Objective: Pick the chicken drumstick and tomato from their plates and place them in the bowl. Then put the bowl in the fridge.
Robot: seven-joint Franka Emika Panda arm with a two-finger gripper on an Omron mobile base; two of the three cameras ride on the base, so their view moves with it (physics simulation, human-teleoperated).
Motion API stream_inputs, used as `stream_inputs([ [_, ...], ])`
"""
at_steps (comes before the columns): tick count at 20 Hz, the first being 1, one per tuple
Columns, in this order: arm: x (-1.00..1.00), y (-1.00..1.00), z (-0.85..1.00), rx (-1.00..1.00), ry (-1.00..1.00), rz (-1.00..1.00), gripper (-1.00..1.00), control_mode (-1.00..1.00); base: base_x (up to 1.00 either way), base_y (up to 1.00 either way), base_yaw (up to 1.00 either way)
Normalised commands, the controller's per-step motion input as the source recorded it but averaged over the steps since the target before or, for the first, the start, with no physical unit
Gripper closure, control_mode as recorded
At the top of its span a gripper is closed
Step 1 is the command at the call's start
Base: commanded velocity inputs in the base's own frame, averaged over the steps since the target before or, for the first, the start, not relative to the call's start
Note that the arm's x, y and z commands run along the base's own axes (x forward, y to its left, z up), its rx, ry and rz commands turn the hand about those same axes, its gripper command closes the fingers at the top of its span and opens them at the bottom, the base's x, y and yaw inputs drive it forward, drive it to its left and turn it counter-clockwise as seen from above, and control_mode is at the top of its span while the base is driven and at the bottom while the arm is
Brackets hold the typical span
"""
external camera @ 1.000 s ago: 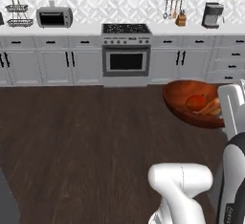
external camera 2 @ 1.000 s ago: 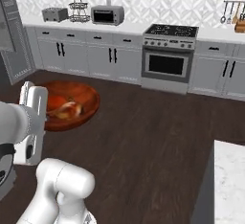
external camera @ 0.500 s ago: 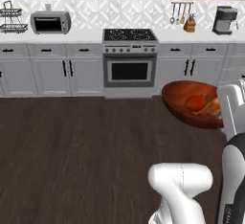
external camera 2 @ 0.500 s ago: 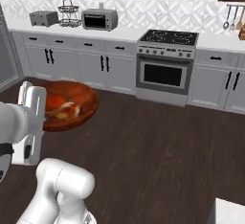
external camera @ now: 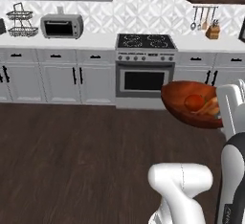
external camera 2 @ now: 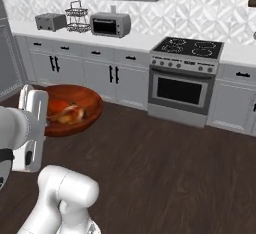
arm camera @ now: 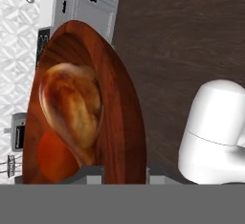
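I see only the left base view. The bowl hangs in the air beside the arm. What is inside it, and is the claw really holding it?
Observer: In the hand view, the chicken drumstick lies in the bowl, with the tomato beside it.
Operator: And the grip?
Observer: The hand view shows the bowl's rim going down between the claw fingertips, so it is shut on the rim.
Operator: What stands to the left of the toaster oven?
Observer: In the right base view, a wire basket and a toaster stand on the counter.

The robot's white hand covers the bowl's [external camera: 184,104] near rim; the drumstick [arm camera: 72,106] partly hides the tomato [arm camera: 52,158].
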Motion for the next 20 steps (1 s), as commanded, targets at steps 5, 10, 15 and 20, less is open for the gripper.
stream_inputs([
  [5,0.00,0.00,0.00,0.00,0.00,0.00,1.00,1.00,0.62,0.00,0.26],
  [10,0.00,0.00,0.00,0.00,0.00,0.00,1.00,1.00,0.63,0.00,0.30],
  [15,0.00,0.00,0.00,0.00,0.00,0.00,1.00,1.00,0.72,-0.08,0.33],
  [20,0.00,0.00,0.00,0.00,0.00,0.00,1.00,1.00,0.58,-0.22,0.36],
])
